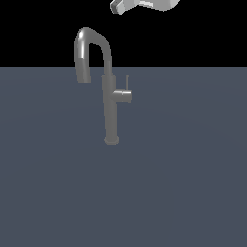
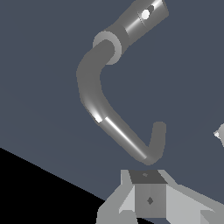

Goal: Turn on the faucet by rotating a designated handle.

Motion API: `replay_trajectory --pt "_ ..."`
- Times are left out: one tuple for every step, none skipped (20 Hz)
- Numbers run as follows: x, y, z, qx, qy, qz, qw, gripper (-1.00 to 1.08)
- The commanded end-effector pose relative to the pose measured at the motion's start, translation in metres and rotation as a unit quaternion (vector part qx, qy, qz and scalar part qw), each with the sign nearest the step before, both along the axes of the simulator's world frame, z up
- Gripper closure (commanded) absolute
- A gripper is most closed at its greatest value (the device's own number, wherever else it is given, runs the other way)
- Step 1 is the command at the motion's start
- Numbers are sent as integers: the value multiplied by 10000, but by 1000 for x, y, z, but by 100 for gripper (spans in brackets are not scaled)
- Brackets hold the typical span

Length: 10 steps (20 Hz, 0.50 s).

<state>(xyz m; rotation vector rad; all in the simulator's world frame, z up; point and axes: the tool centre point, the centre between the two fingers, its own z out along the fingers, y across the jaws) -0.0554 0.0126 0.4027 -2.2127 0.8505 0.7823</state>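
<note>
The faucet [image 1: 111, 113] is a slim grey tap that stands upright on the dark floor, its gooseneck spout [image 1: 88, 48] curving toward the exterior view's left. The handle [image 1: 123, 95] is a short stub on the stem's side toward the exterior view's right, with a thin pin [image 1: 127, 82] standing up at its end. My gripper [image 1: 116, 7] is high above the faucet, partly cut off by the frame edge and apart from it. In the wrist view the curved spout [image 2: 89, 87] shows higher in the picture than my gripper [image 2: 148, 194], whose fingers show as one block with no gap. It holds nothing.
The faucet stands on a flat slate-grey floor [image 1: 183, 183]. Behind the floor is black background. A small pale tip [image 2: 218, 133] shows at the wrist view's edge; I cannot tell what it is.
</note>
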Motion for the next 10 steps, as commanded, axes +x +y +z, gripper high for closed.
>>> replay_trajectory --pt "13 -4 -9 262 211 -285 9990 108" --pt "18 -5 -13 365 295 -397 9981 108" --pt "23 -6 -17 467 378 -509 9969 108" --pt "28 -8 -21 570 461 -621 9954 108" --pt "32 -9 -26 672 545 -733 9935 108" --pt "37 -11 -30 775 628 -845 9914 108" --pt "41 -12 -35 877 712 -957 9890 108" --pt "45 -14 -39 979 795 -1069 9862 108" --pt "49 -15 -44 1082 879 -1181 9832 108" --pt "53 -17 -49 1184 963 -1293 9798 108"
